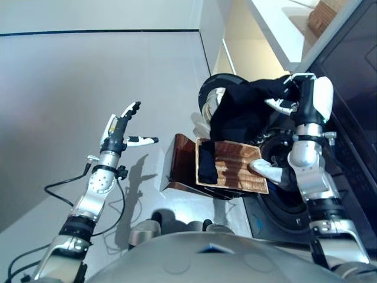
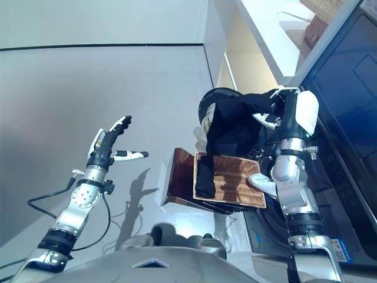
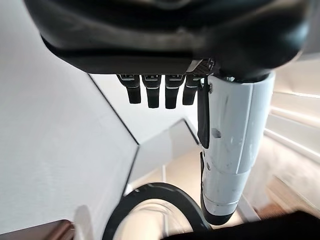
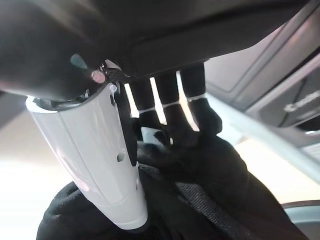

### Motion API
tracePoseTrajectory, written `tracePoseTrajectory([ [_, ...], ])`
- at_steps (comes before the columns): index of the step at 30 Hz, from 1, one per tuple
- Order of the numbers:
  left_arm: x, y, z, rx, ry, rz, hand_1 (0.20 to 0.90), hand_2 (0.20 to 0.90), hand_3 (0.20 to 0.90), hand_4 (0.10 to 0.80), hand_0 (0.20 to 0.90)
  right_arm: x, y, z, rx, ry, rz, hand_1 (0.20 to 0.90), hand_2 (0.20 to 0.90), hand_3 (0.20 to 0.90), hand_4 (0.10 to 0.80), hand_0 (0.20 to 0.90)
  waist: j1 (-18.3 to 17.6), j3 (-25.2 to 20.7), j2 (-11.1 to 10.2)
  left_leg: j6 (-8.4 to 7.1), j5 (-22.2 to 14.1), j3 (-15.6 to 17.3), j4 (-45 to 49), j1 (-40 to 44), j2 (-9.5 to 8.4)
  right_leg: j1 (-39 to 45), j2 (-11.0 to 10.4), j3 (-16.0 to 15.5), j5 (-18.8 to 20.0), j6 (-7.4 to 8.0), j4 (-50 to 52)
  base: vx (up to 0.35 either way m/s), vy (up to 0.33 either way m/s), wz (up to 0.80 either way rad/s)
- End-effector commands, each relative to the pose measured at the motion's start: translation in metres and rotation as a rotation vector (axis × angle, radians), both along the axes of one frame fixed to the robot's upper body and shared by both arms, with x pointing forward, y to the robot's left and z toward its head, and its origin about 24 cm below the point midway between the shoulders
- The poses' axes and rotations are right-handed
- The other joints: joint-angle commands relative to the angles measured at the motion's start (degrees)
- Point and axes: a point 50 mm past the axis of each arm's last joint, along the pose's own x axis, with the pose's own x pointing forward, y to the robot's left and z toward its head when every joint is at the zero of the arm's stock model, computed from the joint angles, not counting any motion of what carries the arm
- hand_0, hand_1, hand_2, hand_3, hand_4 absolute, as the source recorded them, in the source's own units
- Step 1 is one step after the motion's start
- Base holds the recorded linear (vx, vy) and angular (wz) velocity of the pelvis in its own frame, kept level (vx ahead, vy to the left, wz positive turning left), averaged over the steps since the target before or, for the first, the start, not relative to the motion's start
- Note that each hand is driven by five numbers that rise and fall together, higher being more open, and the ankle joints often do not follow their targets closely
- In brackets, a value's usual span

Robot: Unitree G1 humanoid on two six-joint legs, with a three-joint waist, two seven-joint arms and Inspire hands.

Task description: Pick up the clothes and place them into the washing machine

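Note:
A black garment hangs bunched in front of the washing machine, just above its round opening. My right hand is shut on the garment's upper end; in the right wrist view its fingers curl into the black cloth. Below it sits a woven basket with another black piece draped over its left rim and a white piece at its right edge. My left hand is open in the air over the floor, far left of the basket, holding nothing.
The machine's round door stands open to the left of the garment, also seen as a dark ring. The basket rests on a brown wooden stand. A white counter runs along the back right.

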Motion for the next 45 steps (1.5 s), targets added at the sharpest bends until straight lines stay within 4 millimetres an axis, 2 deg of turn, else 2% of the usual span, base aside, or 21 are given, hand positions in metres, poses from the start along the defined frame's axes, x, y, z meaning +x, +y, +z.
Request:
tracePoseTrajectory([
  [1,0.029,-0.017,0.037,0.026,-0.190,-0.141,0.900,0.900,0.900,0.800,0.900,0.017,0.019,0.073,0.036,-0.345,0.125,0.200,0.200,0.200,0.300,0.200,0.2,-8.7,-1.1,-0.90,-3.9,-0.3,0.7,-0.8,0.20,-5.3,0.8,0.7,-4.8,-0.18,7.0,0.000,0.000,0.00],
  [7,0.037,-0.037,0.039,0.063,-0.200,-0.220,0.900,0.900,0.900,0.800,0.900,0.018,0.038,0.086,0.116,-0.402,0.228,0.200,0.200,0.200,0.300,0.200,-0.3,-8.9,-1.2,-0.99,-4.1,-0.1,0.7,-0.1,0.57,-4.7,1.1,0.9,-5.4,-0.32,7.2,0.000,0.000,0.00],
  [15,0.047,-0.063,0.042,0.019,-0.190,-0.298,0.900,0.900,0.900,0.800,0.900,0.020,0.060,0.103,0.161,-0.453,0.349,0.200,0.200,0.200,0.300,0.200,-0.9,-9.2,-1.0,-1.08,-4.1,0.2,0.7,0.3,0.88,-4.7,1.3,1.1,-5.5,-0.52,7.4,0.000,-0.001,-0.03],
  [16,0.050,-0.073,0.043,-0.001,-0.191,-0.324,0.900,0.900,0.900,0.800,0.900,0.022,0.066,0.106,0.173,-0.459,0.378,0.200,0.200,0.200,0.300,0.200,-1.1,-9.2,-0.9,-1.11,-4.1,0.3,0.6,0.4,0.94,-4.6,1.3,1.2,-5.6,-0.55,7.3,0.000,0.000,0.00],
  [23,0.058,-0.094,0.051,-0.056,-0.198,-0.384,0.900,0.900,0.900,0.800,0.900,0.021,0.076,0.113,0.187,-0.476,0.434,0.200,0.200,0.200,0.300,0.200,-1.9,-9.2,-0.4,-1.28,-4.0,0.4,0.6,0.4,1.08,-4.5,1.3,1.1,-5.8,-0.64,7.5,0.000,0.000,0.00],
  [33,0.066,-0.145,0.071,-0.138,-0.235,-0.521,0.900,0.900,0.900,0.800,0.900,0.017,0.091,0.129,0.197,-0.530,0.520,0.200,0.200,0.200,0.300,0.200,-4.6,-9.1,1.6,-1.35,-3.6,1.0,0.5,0.1,0.83,-5.1,1.0,1.3,-5.9,-0.64,8.0,0.000,0.000,0.00],
  [41,0.068,-0.152,0.074,-0.125,-0.238,-0.553,0.900,0.900,0.900,0.800,0.900,0.016,0.091,0.136,0.201,-0.548,0.540,0.200,0.200,0.200,0.300,0.200,-5.5,-9.2,2.8,-1.39,-3.5,1.3,0.6,-0.1,0.85,-5.4,1.0,1.5,-5.9,-0.72,8.0,-0.003,-0.003,-0.02],
  [45,0.069,-0.154,0.072,-0.040,-0.252,-0.575,0.900,0.900,0.900,0.800,0.900,0.015,0.091,0.137,0.211,-0.555,0.550,0.200,0.200,0.200,0.300,0.200,-5.7,-9.2,2.9,-1.57,-3.4,1.4,0.6,0.0,1.14,-5.2,1.1,1.5,-6.0,-0.88,8.0,0.000,0.000,0.00],
])
